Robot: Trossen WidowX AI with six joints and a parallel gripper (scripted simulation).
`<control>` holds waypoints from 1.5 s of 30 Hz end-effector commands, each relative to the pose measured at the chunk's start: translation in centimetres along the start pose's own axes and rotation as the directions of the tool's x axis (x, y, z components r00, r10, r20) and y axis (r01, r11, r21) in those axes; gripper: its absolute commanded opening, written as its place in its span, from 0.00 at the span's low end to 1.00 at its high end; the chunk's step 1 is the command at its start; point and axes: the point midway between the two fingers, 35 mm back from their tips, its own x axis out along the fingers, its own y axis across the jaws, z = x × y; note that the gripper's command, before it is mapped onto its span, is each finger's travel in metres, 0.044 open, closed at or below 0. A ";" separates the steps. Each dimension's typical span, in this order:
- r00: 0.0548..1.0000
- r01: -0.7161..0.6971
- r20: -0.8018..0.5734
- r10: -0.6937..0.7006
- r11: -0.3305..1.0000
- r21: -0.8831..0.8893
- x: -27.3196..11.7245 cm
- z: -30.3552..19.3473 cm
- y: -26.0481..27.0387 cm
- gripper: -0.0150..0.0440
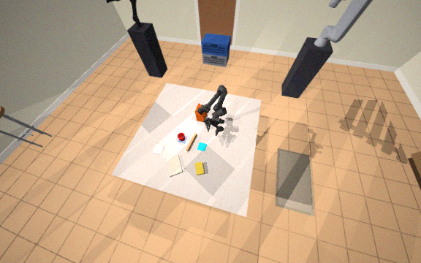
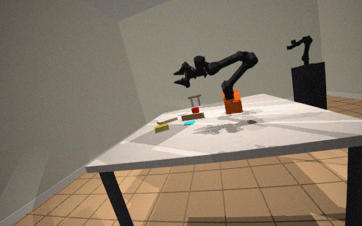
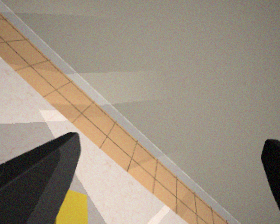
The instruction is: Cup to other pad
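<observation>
The red cup [image 1: 181,136] [image 2: 195,110] stands upright on the table, with a bluish pad [image 1: 182,142] showing around its foot. Its inside is too small to make out the marbles. A cyan pad [image 1: 202,147] [image 2: 189,123] lies flat on the other side of a wooden bar, with nothing on it. My gripper [image 1: 213,132] [image 2: 175,78] [image 3: 171,145] is open and empty, high above the table, its fingers wide apart. Neither the cup nor the two pads show in the wrist view.
The wooden bar [image 1: 191,142] [image 2: 193,117] lies between the cup and the cyan pad. A yellow block [image 1: 199,169] [image 2: 161,127] [image 3: 73,207], a cream slab [image 1: 175,166] [image 2: 167,120] and a white flat piece [image 1: 158,149] lie farther from the orange arm base [image 1: 200,114] [image 2: 233,107].
</observation>
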 end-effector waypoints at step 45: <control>0.002 -0.826 -0.736 0.677 0.416 0.380 -6.4 -39.2 -8.2 0.50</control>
